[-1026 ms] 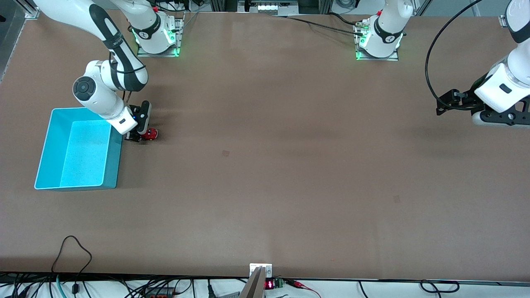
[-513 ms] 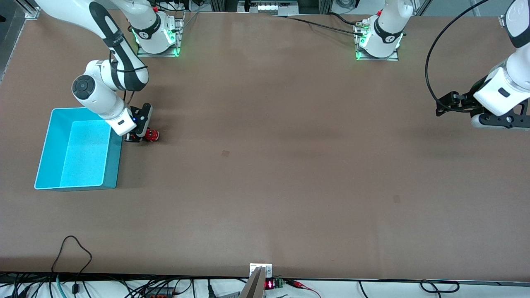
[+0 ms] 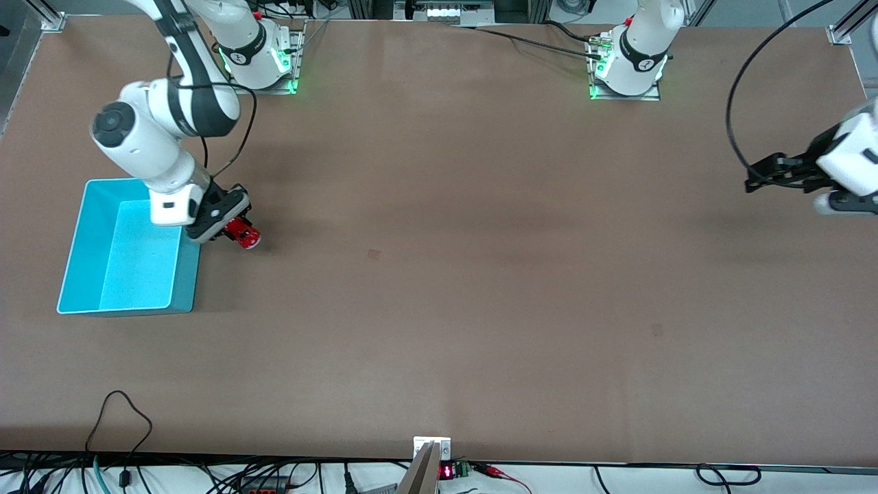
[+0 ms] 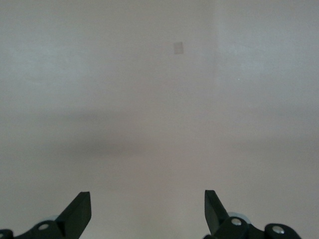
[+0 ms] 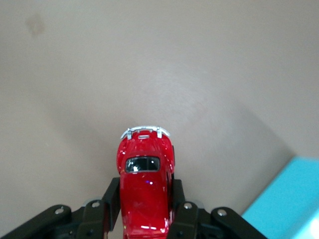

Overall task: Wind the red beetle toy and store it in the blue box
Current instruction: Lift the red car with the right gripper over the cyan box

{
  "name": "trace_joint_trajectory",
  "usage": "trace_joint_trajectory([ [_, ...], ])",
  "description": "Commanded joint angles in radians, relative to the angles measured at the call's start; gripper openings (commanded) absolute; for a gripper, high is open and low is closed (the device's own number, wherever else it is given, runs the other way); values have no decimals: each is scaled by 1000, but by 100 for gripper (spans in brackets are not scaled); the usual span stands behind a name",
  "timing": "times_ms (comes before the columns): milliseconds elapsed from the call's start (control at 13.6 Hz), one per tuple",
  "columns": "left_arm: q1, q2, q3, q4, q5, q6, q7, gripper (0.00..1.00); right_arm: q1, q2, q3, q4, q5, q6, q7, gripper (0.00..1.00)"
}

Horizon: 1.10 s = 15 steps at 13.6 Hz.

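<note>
Clamping the red beetle toy between its fingers, the right gripper now hangs above the table just beside the blue box, over the bare top at the box's corner toward the left arm's end. A second ago the toy sat low on the table with the gripper around it; since then the right wrist has risen and tilted, and the toy has come up with it, nose angled down and away from the box. The left gripper has drawn back toward its own end of the table and sits as high as before, fingers spread apart with nothing between them.

No readable writing shows on the toy or the box.

The right wrist view shows what the front view cannot: the toy pinched at its flanks, its dark window and silvery bumper, and a corner of the box. The left wrist view shows only the parted fingertips over bare table.
</note>
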Motion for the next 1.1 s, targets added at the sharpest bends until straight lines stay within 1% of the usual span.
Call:
trace_joint_trajectory([
  [0,22,10,-21,51,-13,-40,1,100,-25,-16,-15,85,10,-140,199,0],
  [147,22,9,-20,53,-12,-45,3,100,-31,-16,-85,105,8,-196,302,0],
  [366,25,13,-12,54,-65,-36,3,100,-31,-8,-202,117,1,-228,339,0],
  [513,27,12,-23,79,-71,-43,1,100,-33,21,-271,117,-5,-228,339,0],
  [660,21,10,-28,99,-71,-56,1,100,-34,79,-323,131,-40,-213,340,0],
  [806,14,21,-28,133,-70,-54,1,100,-48,154,-367,154,-57,-161,333,0],
  [1026,13,21,-37,137,-71,-62,4,100,-83,232,-378,156,-59,-92,323,0],
])
